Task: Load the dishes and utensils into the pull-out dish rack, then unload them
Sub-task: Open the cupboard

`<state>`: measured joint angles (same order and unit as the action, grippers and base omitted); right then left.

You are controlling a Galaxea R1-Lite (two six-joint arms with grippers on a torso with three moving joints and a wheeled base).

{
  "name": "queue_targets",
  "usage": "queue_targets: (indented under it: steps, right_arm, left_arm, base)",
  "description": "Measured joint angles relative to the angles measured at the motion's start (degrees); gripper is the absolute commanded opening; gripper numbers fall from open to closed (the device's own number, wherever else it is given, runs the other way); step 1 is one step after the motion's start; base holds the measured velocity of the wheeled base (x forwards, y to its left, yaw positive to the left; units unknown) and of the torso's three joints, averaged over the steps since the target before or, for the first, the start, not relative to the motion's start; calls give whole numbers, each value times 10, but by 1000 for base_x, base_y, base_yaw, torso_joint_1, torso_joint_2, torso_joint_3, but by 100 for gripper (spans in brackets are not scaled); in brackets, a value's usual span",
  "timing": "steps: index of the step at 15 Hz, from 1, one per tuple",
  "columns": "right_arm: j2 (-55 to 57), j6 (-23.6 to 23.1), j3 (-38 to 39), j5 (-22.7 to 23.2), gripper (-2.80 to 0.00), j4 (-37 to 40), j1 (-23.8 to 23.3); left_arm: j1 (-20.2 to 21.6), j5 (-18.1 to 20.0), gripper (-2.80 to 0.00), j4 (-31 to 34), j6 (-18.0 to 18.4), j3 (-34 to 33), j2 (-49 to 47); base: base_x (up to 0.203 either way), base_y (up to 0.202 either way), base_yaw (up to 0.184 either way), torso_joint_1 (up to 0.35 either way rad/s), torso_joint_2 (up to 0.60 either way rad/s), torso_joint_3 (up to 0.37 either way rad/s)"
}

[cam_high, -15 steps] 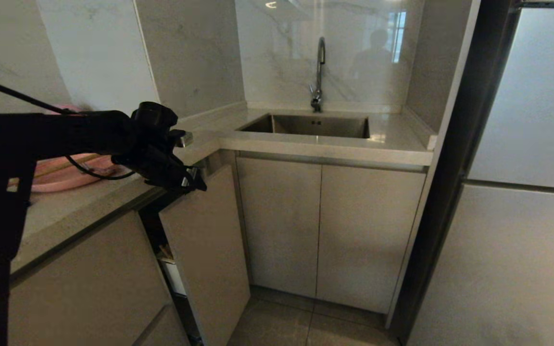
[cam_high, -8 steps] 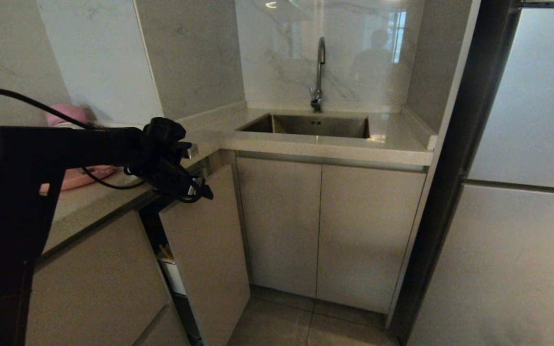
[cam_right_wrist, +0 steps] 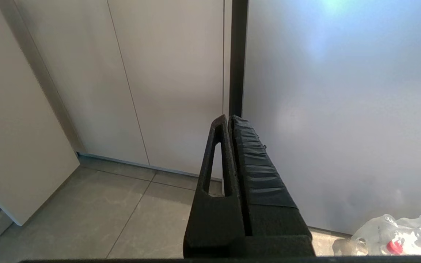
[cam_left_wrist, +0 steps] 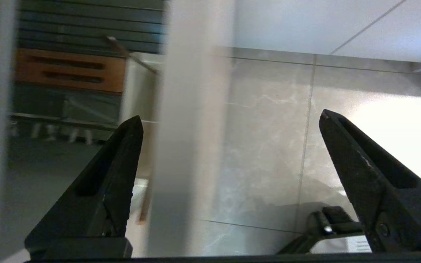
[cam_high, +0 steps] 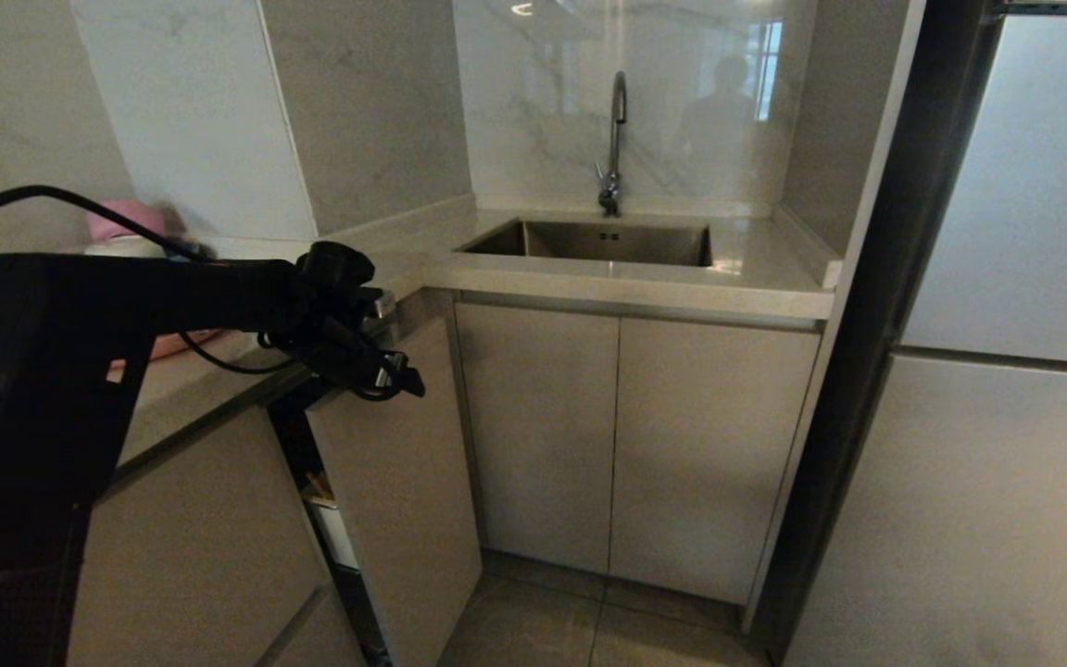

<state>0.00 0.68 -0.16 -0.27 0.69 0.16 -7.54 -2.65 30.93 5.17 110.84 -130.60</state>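
Note:
The pull-out dish rack stands partly pulled out below the counter, its beige door front angled into the room. My left gripper hovers at the door's top edge, open wide. In the left wrist view the gripper has the blurred door edge between its fingers and nothing gripped. Inside the rack I see the brown wooden strip, white pegs and the white utensil cup, with tan utensils poking out of it. A sliver of the pink plate shows on the counter behind my arm. My right gripper hangs shut, parked low by the fridge.
A sink with a tap sits in the counter corner, above closed cabinet doors. The fridge fills the right side. A small pink bowl stands at the counter's back. A plastic bag lies on the floor.
My left arm has dipped a little at the rack door's top edge, covering more of the pink plate. The right arm has not moved.

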Motion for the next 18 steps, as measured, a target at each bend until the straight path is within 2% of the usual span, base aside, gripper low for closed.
queue_targets:
  steps: [10,18]
  right_arm:
    - [0,0,0,0,-280,0,0]
    - [0,0,0,0,-280,0,0]
  left_arm:
    - [-59,0,0,1,-39,0,1]
    - [-136,-4,0,0,-83,0,3]
  base:
    - [0,0,0,0,0,0]
    - [0,0,0,0,0,0]
